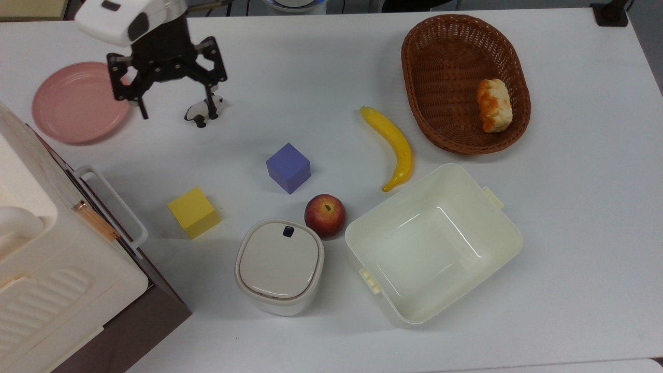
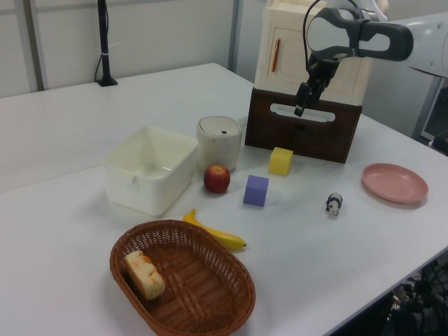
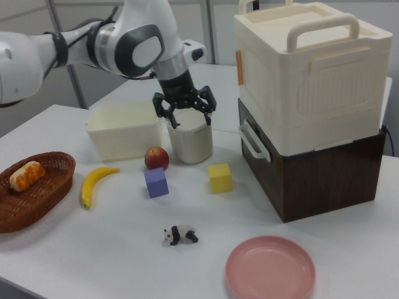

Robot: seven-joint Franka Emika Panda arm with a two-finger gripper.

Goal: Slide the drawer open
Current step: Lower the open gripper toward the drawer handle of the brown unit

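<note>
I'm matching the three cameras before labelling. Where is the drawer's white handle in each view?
Top view: the white handle is at the top view's left edge, beside the yellow cube.
Left view: upper right, on the dark drawer front, behind the cube.
Right view: right of centre, facing the cube.
Shared landmark: the yellow cube.
</note>
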